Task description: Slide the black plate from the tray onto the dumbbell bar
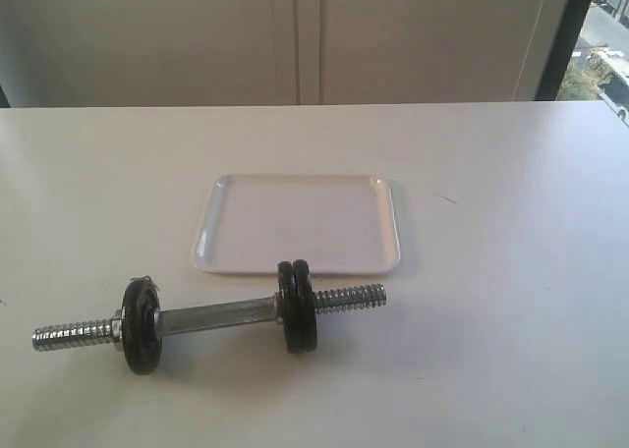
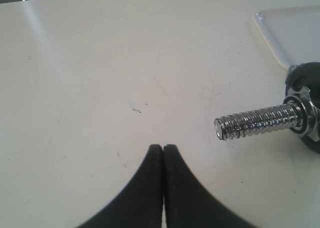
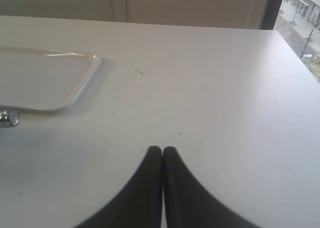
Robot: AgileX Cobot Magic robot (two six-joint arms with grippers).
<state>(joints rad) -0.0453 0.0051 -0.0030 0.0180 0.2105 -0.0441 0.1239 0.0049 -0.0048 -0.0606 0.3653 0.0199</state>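
White desk (image 1: pixel 511 360), matte, lightly scuffed. Short dark scratch (image 1: pixel 445 198) at 2 o'clock from the middle of the exterior view. Small black fleck (image 2: pixel 136 109) on the desk in the left wrist view. Behind the desk, 12 o'clock: pale wall panels (image 1: pixel 157 35) with a vertical seam (image 1: pixel 308 35). Far corner, 2 o'clock: dark window frame (image 1: pixel 573 35), sunlit street (image 1: pixel 607 65) beyond, blurred.

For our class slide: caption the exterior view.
Loaded with black plates, the dumbbell bar lies beside the empty white tray.

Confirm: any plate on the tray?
No, the tray is bare; the black plates are all on the bar.
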